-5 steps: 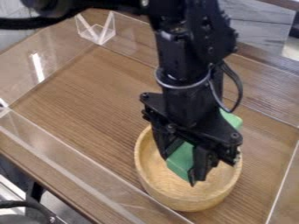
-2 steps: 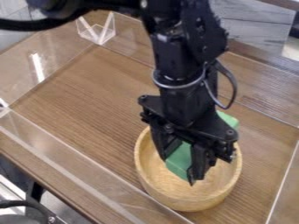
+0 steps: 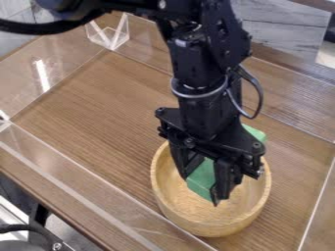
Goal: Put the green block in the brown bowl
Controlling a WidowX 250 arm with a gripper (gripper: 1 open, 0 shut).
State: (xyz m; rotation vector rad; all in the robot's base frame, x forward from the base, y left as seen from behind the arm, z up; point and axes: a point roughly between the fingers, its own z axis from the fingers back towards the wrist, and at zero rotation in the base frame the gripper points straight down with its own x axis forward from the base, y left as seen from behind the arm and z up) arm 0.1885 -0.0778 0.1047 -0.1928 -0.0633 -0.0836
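Note:
The brown bowl (image 3: 170, 201) sits near the front edge of the wooden table, round, light wood with a thick rim. My black gripper (image 3: 210, 184) points down into it, its fingers shut on the green block (image 3: 202, 179), which shows bright green between them just above the bowl's inside. Another patch of green (image 3: 258, 135) shows behind the gripper on the right; whether it belongs to the same block I cannot tell.
The wooden table (image 3: 92, 108) is ringed by a clear acrylic wall (image 3: 66, 162) in front and at the left. A small clear stand (image 3: 108, 35) is at the back left. The arm's black body rises over the bowl.

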